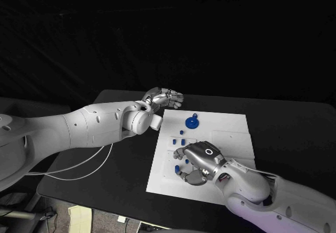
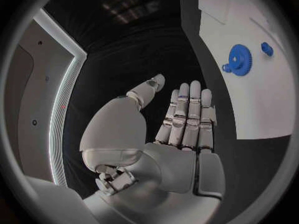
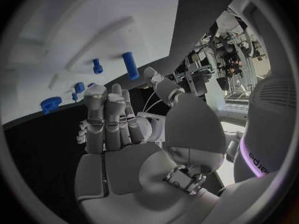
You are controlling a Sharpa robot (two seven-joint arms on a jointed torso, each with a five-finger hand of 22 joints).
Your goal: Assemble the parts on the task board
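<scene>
Several blue parts lie loose on the task board, a blue gear near its far end, so assembly seems barely begun. The right hand hovers over them, fingers partly curled, apparently empty; the left hand waits off-board, flat and empty.

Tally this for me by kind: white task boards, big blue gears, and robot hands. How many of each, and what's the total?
Task board: 1
Big blue gear: 1
Hands: 2, left hand and right hand
Total: 4
</scene>
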